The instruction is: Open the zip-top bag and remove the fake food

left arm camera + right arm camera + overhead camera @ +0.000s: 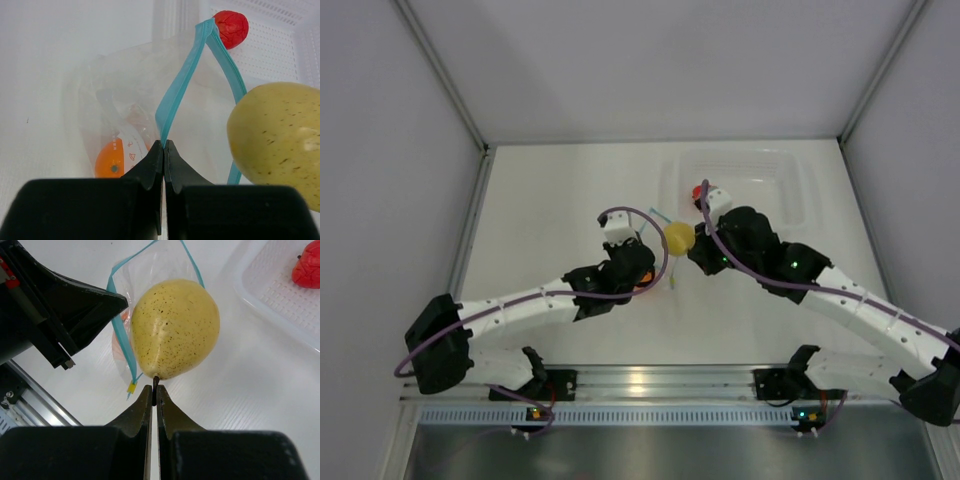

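Light: bright, even, overhead
Shadows: faint on counter [550, 200]
Glare: on metal rail [640, 380]
Sheen: soft on pear [175, 330]

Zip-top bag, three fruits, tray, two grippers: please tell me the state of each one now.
zip-top bag, open, zip strip spread apart
left gripper, fingers shut on the bag's zip strip
right gripper, fingers shut on the pear's stem
yellow pear, held by its stem at the bag's mouth
orange fruit, inside the bag
red fruit, lying in the tray
tray, holds the red fruit
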